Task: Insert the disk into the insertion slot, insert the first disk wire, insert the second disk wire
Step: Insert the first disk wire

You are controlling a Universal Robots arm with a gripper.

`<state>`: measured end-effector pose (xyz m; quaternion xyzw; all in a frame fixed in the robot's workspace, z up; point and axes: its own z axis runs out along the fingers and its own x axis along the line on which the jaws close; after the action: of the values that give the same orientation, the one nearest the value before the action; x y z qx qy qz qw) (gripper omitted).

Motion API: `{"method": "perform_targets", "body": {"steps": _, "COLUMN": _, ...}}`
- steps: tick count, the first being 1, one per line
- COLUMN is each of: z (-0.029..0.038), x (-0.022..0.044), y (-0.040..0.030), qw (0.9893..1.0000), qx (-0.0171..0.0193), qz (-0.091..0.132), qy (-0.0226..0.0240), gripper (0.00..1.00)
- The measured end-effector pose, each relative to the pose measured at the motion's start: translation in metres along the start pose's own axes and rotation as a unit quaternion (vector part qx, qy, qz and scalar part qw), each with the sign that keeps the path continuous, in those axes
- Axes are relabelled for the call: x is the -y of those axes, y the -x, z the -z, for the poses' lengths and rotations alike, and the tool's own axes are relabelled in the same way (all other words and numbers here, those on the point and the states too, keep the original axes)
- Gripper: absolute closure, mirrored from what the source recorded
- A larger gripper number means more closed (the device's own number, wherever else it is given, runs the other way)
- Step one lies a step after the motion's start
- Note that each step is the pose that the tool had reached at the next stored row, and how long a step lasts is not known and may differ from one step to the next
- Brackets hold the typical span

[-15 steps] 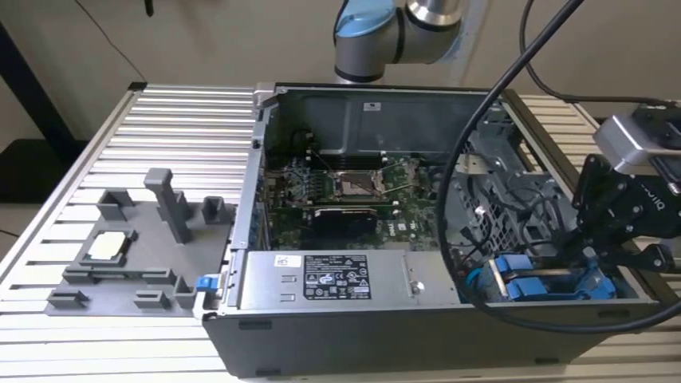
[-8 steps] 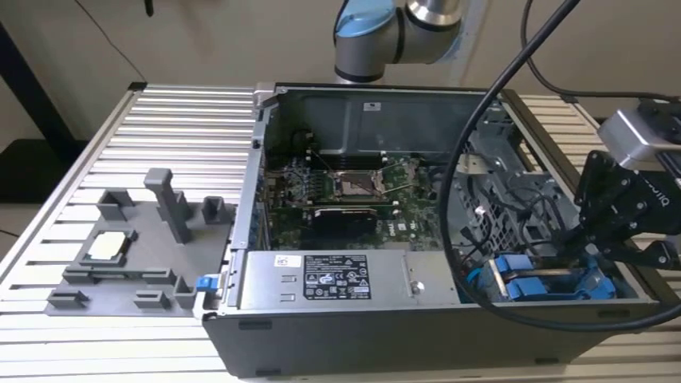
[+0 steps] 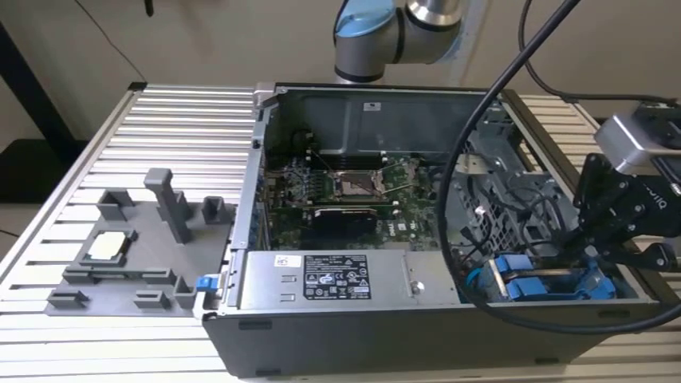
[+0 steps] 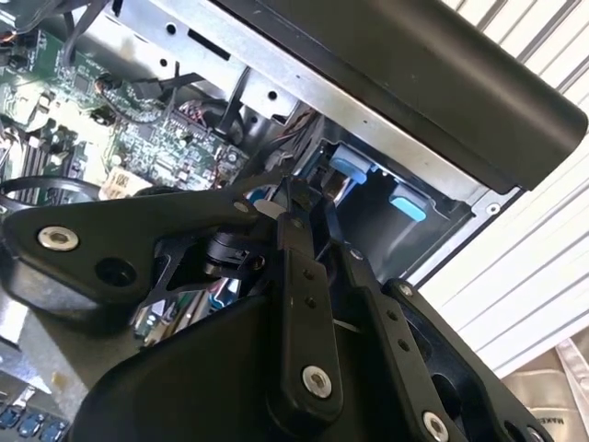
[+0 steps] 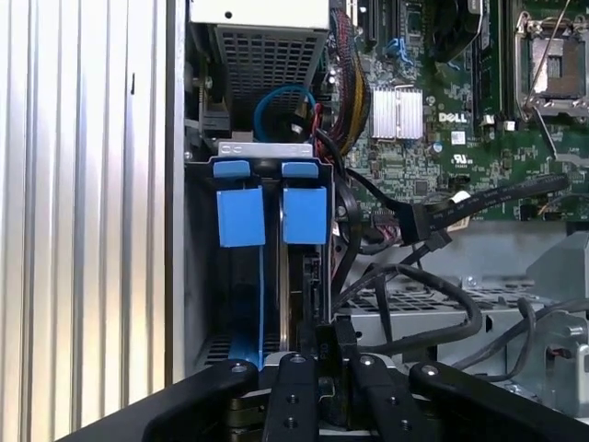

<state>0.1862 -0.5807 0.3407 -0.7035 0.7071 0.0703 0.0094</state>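
Gripper (image 5: 324,357) with fingers drawn narrow hangs at the mouth of the slot (image 5: 202,276). Blue tabs (image 5: 241,216) lie straight ahead of it, and a black cable (image 5: 502,193) runs beside it. Whether the disk sits inside, I cannot tell.

Soft, even indoor light fills the exterior view. The ribbed tabletop (image 3: 159,120) reads pale and bright, with a mild sheen on its ribs towards the far edge. The inside of the computer case (image 3: 352,351) is dimmer, darkest around the motherboard (image 3: 340,191).

In the first wrist view the heatsink (image 5: 398,112) glares white and the blue tabs (image 5: 241,216) look saturated and crisp. The insertion slot (image 5: 204,295) below them sinks into shadow. The gripper (image 5: 324,339), close to the lens, is near-black and soft.

In the second wrist view the tabletop beyond the case's corner is washed almost white.
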Motion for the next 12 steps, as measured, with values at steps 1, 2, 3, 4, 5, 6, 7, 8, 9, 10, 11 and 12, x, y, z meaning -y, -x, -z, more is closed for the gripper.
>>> {"method": "perform_targets", "body": {"steps": 1, "z": -0.0003, "x": -0.0003, "y": 0.0, "qw": 1.0, "qx": -0.0001, "qz": 0.001, "qy": -0.0014, "gripper": 0.81}}
{"method": "perform_targets", "body": {"steps": 2, "z": -0.0006, "x": -0.0008, "y": 0.0, "qw": 1.0, "qx": -0.0002, "qz": 0.002, "qy": -0.0025, "gripper": 0.81}}
{"method": "perform_targets", "body": {"steps": 3, "z": -0.0008, "x": -0.0014, "y": 0.0, "qw": 1.0, "qx": -0.0003, "qz": 0.002, "qy": -0.0031, "gripper": 0.81}}
{"method": "perform_targets", "body": {"steps": 4, "z": -0.001, "x": -0.0022, "y": 0.0, "qw": 1.0, "qx": -0.0003, "qz": 0.003, "qy": -0.0036, "gripper": 0.81}}
{"method": "perform_targets", "body": {"steps": 5, "z": -0.0012, "x": -0.0032, "y": -0.0001, "qw": 1.0, "qx": -0.0004, "qz": 0.003, "qy": -0.0042, "gripper": 0.81}}
{"method": "perform_targets", "body": {"steps": 6, "z": -0.0015, "x": -0.004, "y": -0.0001, "qw": 1.0, "qx": -0.0003, "qz": 0.003, "qy": -0.0046, "gripper": 0.81}}
{"method": "perform_targets", "body": {"steps": 7, "z": -0.0018, "x": -0.0044, "y": -0.0001, "qw": 1.0, "qx": -0.0002, "qz": 0.003, "qy": -0.0048, "gripper": 0.81}}
{"method": "perform_targets", "body": {"steps": 8, "z": -0.002, "x": -0.0044, "y": -0.0002, "qw": 1.0, "qx": -0.0003, "qz": 0.003, "qy": -0.0049, "gripper": 0.81}}
{"method": "perform_targets", "body": {"steps": 9, "z": -0.0021, "x": -0.0044, "y": -0.0002, "qw": 1.0, "qx": -0.0004, "qz": 0.003, "qy": -0.005, "gripper": 0.81}}
{"method": "perform_targets", "body": {"steps": 10, "z": -0.0025, "x": -0.0043, "y": -0.0002, "qw": 1.0, "qx": -0.0004, "qz": 0.003, "qy": -0.0051, "gripper": 0.81}}
{"method": "perform_targets", "body": {"steps": 11, "z": -0.0027, "x": -0.0044, "y": -0.0002, "qw": 1.0, "qx": -0.0005, "qz": 0.003, "qy": -0.0052, "gripper": 0.81}}
{"method": "perform_targets", "body": {"steps": 12, "z": -0.0031, "x": -0.0044, "y": -0.0003, "qw": 1.0, "qx": -0.0005, "qz": 0.003, "qy": -0.0053, "gripper": 0.81}}
